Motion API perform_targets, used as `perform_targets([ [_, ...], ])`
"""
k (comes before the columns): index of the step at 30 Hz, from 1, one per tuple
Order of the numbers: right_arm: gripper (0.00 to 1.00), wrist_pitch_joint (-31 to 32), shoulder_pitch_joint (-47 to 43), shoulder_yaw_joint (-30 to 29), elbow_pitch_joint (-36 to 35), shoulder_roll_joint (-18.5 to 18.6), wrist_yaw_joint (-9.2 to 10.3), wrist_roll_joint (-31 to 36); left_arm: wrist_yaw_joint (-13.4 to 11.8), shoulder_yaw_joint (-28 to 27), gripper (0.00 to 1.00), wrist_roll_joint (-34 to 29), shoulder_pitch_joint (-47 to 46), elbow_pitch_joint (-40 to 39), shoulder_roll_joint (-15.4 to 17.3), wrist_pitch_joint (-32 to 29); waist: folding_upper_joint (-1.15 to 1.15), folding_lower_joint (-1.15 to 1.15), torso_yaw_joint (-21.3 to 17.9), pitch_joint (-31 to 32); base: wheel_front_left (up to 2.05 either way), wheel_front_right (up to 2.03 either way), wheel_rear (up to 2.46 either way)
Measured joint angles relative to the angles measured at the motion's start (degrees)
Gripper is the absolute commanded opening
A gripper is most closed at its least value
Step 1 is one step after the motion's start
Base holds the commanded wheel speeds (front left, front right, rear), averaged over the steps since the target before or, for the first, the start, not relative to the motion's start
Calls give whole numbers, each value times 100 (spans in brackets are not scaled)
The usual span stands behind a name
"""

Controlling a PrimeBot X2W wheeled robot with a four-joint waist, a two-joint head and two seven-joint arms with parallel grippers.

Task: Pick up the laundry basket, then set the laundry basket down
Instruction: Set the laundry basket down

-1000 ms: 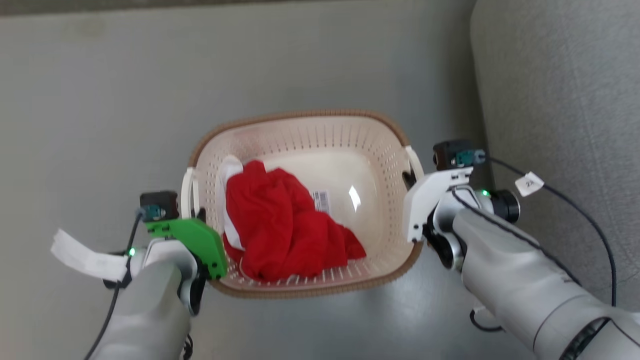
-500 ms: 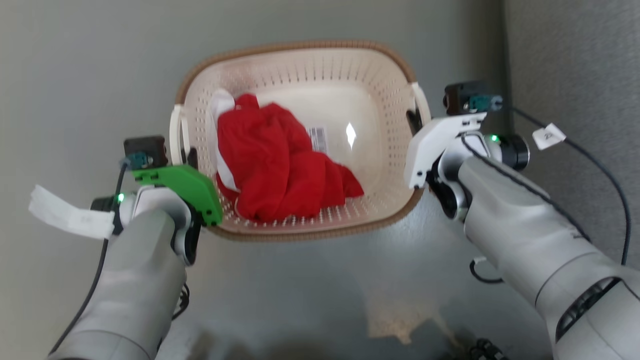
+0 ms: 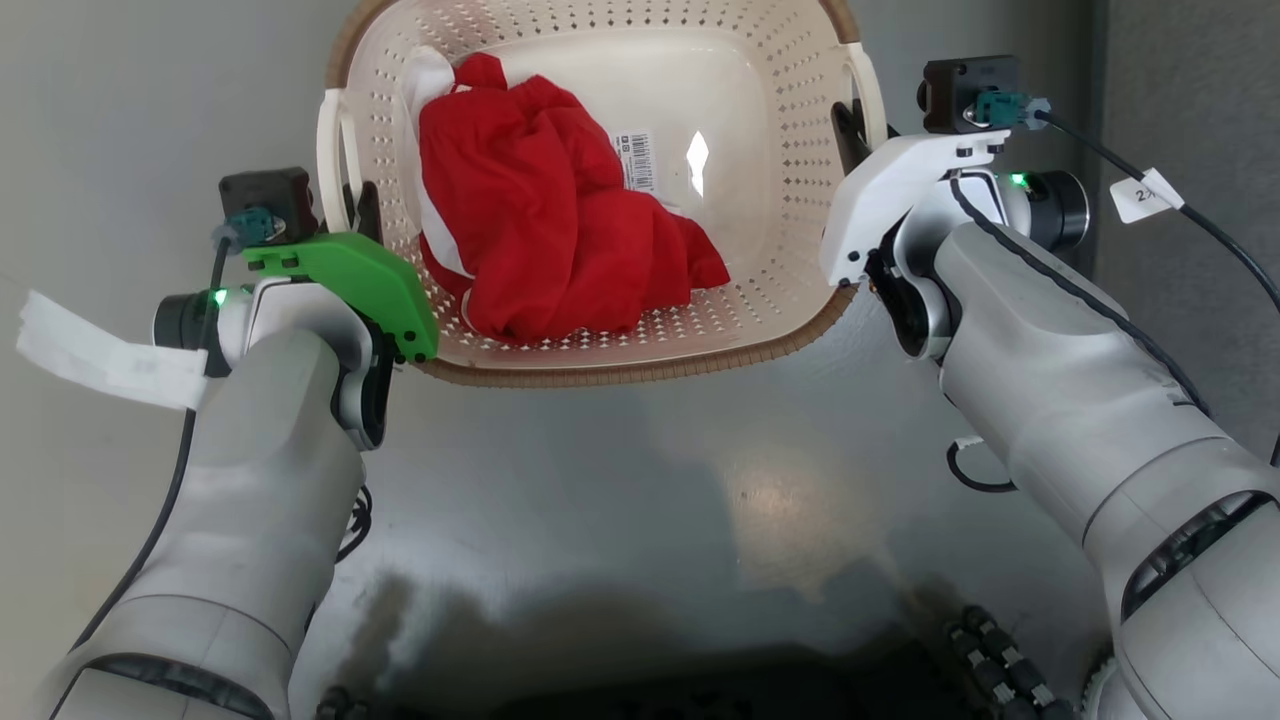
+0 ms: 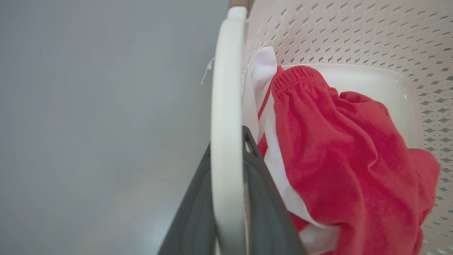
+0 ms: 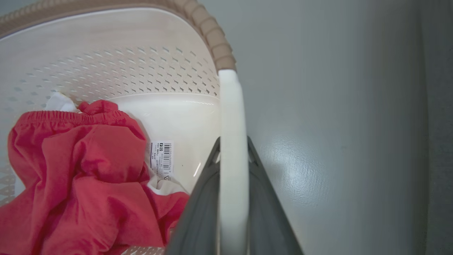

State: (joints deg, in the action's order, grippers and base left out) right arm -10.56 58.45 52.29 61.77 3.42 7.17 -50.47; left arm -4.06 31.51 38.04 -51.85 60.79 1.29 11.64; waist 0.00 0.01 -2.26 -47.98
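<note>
Grip check: left pincer is clamped on the left white handle of the laundry basket, one dark finger on each side of the bar; right pincer is clamped the same way on the right white handle. The basket spans the gap between the two pincers, brown woven-look rim nearest the forearms, grey floor below; contact with the floor cannot be determined. Contents: crumpled red garment over a white cloth just inboard of the left pincer, barcode label on the bottom nearer the right pincer.
</note>
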Motion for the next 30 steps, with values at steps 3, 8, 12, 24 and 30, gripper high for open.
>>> perform_targets([
  [3,0,-24,0,2,32,-9,0,0,0,7,0,-23,-2,27,-4,12,0,0,14,-173,0,0,0],
  [8,0,-65,26,3,45,-18,-1,-1,1,8,0,-45,-87,83,-7,58,0,0,28,-362,0,0,0],
  [12,0,-127,136,3,53,-16,-1,-1,1,7,0,-53,-178,107,-7,109,0,0,22,-447,0,0,0],
  [24,0,-235,344,20,108,-14,-1,-1,3,9,0,-103,-400,175,-1,212,0,0,-30,-703,0,0,0],
  [30,8,-261,344,26,114,-13,-1,-2,3,9,0,-119,-424,201,-1,261,0,0,-32,-725,0,0,0],
])
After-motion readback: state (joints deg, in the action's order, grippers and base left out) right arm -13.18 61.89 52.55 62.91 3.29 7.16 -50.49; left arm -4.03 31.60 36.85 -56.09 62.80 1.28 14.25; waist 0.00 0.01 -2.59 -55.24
